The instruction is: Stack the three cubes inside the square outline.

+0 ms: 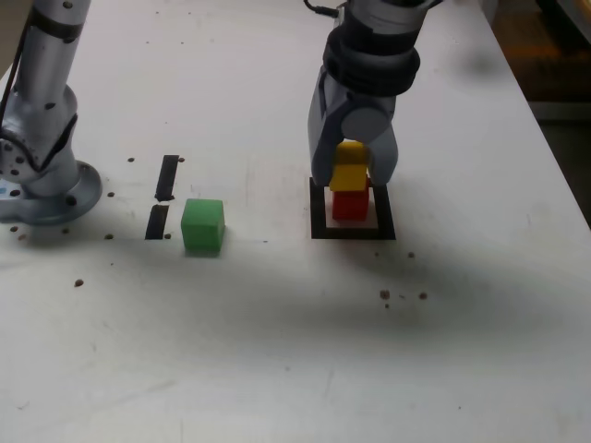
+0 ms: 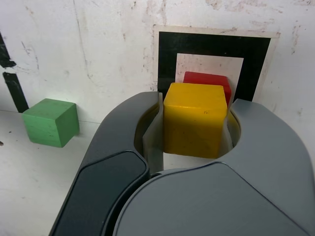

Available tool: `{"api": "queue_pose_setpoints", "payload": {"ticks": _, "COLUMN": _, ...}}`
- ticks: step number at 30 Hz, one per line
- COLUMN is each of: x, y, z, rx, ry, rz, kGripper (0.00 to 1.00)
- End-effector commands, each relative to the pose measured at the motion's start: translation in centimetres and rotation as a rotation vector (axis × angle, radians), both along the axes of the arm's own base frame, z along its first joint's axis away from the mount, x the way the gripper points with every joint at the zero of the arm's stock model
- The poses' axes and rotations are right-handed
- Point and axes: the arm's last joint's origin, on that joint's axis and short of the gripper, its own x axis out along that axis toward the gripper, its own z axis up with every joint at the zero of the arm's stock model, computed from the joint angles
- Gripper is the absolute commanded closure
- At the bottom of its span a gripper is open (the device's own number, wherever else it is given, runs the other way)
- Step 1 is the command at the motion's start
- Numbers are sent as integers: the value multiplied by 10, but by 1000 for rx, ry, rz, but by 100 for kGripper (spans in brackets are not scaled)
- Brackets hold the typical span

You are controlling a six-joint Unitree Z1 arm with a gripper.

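- Gripper [image 2: 196,103], nearest, grips yellow cube [image 2: 193,129] over red cube [image 1: 350,208].
- Red sits inside square outline [image 1: 319,220].
- Green cube [image 1: 202,227], exterior view's nine o'clock from outline, awaits stacking.

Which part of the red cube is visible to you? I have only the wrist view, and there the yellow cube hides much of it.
Observer: In the exterior view, the front face of the red cube shows below the yellow cube, inside the square outline. Whether the cubes touch, I cannot tell.
Operator: And what stands beyond the black bars, please?
Observer: The arm's base, at the exterior view's left of the bars.
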Motion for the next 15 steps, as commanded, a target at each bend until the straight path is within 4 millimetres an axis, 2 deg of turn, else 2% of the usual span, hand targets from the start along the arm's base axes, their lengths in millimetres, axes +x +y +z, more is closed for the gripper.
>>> {"api": "queue_pose_setpoints", "payload": {"ticks": 1, "x": -1, "y": 0, "z": 0, "rx": -7, "ry": -4, "rz": 0, "kGripper": 90}}
{"api": "queue_pose_setpoints", "payload": {"ticks": 7, "x": -1, "y": 1, "z": -2, "rx": -8, "ry": -2, "rz": -1, "kGripper": 87}}
{"api": "queue_pose_setpoints", "payload": {"ticks": 10, "x": -1, "y": 1, "z": -2, "rx": -8, "ry": -2, "rz": -1, "kGripper": 81}}
{"api": "queue_pose_setpoints", "payload": {"ticks": 13, "x": -3, "y": 1, "z": 0, "rx": -9, "ry": 1, "rz": -1, "kGripper": 67}}
{"api": "queue_pose_setpoints", "payload": {"ticks": 15, "x": -4, "y": 1, "z": 3, "rx": -10, "ry": 0, "rz": -1, "kGripper": 44}}
